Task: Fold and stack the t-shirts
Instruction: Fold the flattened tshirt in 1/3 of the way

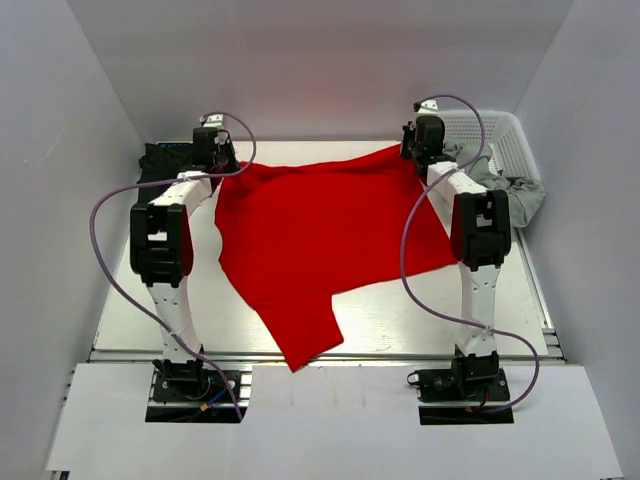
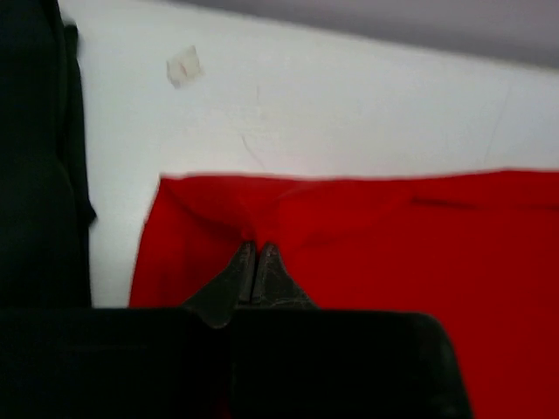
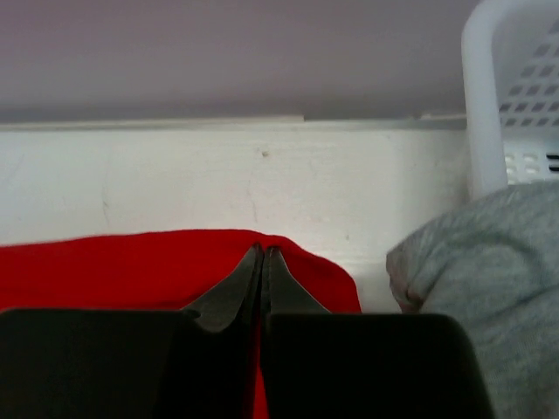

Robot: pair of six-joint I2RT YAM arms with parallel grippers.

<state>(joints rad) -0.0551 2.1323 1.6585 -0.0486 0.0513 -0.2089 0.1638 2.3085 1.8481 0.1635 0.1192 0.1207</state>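
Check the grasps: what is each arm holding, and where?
Both hold the red t-shirt by its far edge: left gripper near the far-left corner, right gripper at the far-right corner, jaws closed on cloth.

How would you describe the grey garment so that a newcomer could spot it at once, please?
Find the white basket in the far right corner of the table. The grey garment is bunched against its near side. It is the only grey cloth: the red shirt lies spread mid-table, the black shirt far left.
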